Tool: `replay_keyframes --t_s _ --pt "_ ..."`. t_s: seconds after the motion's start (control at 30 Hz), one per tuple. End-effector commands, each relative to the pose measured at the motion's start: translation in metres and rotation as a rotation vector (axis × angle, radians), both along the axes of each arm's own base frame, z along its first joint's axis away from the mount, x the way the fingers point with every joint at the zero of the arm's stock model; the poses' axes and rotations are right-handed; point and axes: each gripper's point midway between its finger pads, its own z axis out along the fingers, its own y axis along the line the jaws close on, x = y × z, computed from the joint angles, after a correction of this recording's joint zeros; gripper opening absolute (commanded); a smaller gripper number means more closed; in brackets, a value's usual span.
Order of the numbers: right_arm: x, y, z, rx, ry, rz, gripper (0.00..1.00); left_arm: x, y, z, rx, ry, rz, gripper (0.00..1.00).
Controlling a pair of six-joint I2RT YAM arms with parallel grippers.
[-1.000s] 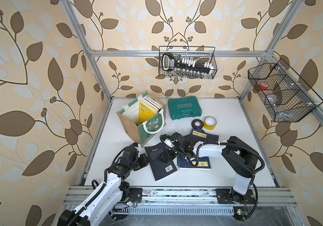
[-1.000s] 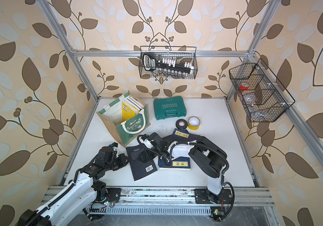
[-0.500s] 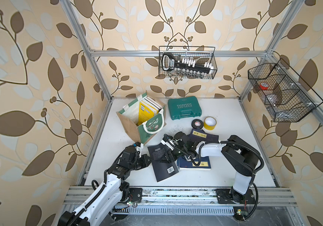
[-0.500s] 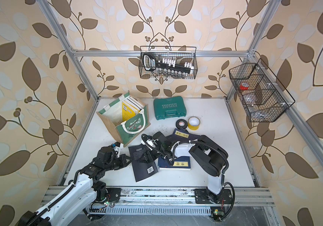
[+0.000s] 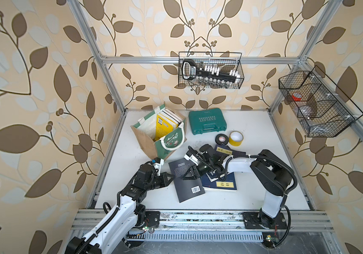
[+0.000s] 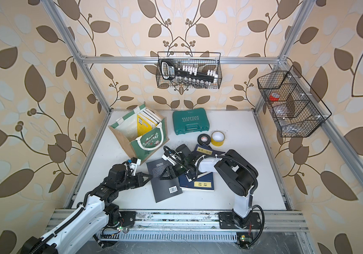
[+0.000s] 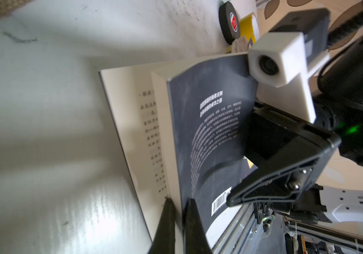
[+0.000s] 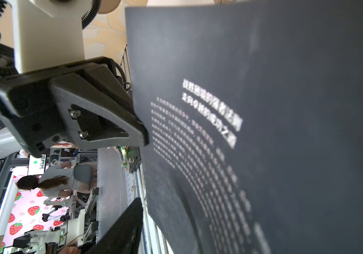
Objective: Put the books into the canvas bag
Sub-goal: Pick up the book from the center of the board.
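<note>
On a scuffed white tabletop (image 5: 253, 176), black paperback (image 5: 187, 191) partly raised between two grippers.
At its edge, left gripper (image 5: 172, 176) pressed together, pinch on pages unclear; right gripper (image 5: 186, 175) spread, one finger (image 8: 127, 220) beside the lifted cover, the other hidden. Toward the back left, canvas bag (image 5: 145, 140) upright, yellow book (image 5: 161, 127) standing inside among others. Under the right arm, navy book (image 5: 209, 185) with yellow label just beside the black paperback; second navy book (image 5: 224, 150) just beside black tape roll (image 5: 221, 139) and yellow tape roll (image 5: 236, 138). Green tool case (image 5: 207, 122) farther back. Leaf-print wallpaper (image 5: 22, 88) all round, aluminium frame (image 5: 176, 59), back-wall wire basket (image 5: 210, 73), right-wall wire basket (image 5: 316, 105).
</note>
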Motion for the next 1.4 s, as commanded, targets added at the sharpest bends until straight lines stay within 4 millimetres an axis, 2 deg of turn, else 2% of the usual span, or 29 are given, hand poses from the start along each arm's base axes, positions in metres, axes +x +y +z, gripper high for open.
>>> replay_keyframes --t_s 0.0,0.17,0.2,0.33,0.5,0.63,0.7,0.73,0.77,0.83,0.87,0.9,0.93,1.1,1.37 --pt "-0.001 0.010 0.044 0.120 -0.043 0.116 0.46 -0.004 -0.020 0.026 -0.076 -0.104 -0.126 0.00" --pt "0.006 0.004 0.056 0.118 -0.050 0.144 0.44 -0.006 -0.021 0.028 -0.080 -0.113 -0.132 0.00" --pt "0.015 -0.002 0.060 0.123 -0.054 0.120 0.45 -0.006 -0.021 0.029 -0.082 -0.119 -0.135 0.00" --pt "0.028 -0.009 0.074 0.153 -0.074 0.103 0.43 -0.009 -0.020 0.032 -0.088 -0.135 -0.134 0.00" --pt "0.031 -0.010 0.078 0.162 -0.072 0.111 0.33 -0.009 -0.020 0.035 -0.087 -0.149 -0.133 0.00" --pt "0.036 -0.008 0.084 0.164 -0.093 0.088 0.17 -0.010 -0.018 0.035 -0.084 -0.151 -0.125 0.00" --pt "0.036 -0.008 0.088 0.169 -0.106 0.076 0.14 -0.010 -0.018 0.036 -0.083 -0.153 -0.124 0.00" --pt "0.035 -0.009 0.091 0.175 -0.116 0.075 0.13 -0.010 -0.018 0.036 -0.081 -0.154 -0.122 0.14" --pt "0.034 -0.010 0.094 0.182 -0.130 0.069 0.12 -0.009 -0.017 0.035 -0.078 -0.150 -0.115 0.37" --pt "0.031 -0.012 0.102 0.197 -0.149 0.062 0.09 -0.010 -0.017 0.036 -0.081 -0.148 -0.119 0.67" --pt "0.031 -0.012 0.105 0.200 -0.156 0.057 0.07 -0.010 -0.017 0.036 -0.081 -0.144 -0.117 0.81" --pt "0.029 -0.013 0.108 0.203 -0.160 0.053 0.06 -0.009 -0.017 0.036 -0.078 -0.141 -0.115 0.88" --pt "0.028 -0.015 0.111 0.207 -0.161 0.051 0.05 -0.009 -0.017 0.035 -0.077 -0.136 -0.112 0.98" --pt "0.016 -0.021 0.131 0.250 -0.174 0.057 0.05 -0.006 -0.017 0.039 -0.082 -0.151 -0.108 0.99" --pt "-0.004 -0.028 0.156 0.332 -0.166 0.080 0.04 -0.014 -0.038 0.069 -0.247 -0.238 -0.237 0.99"
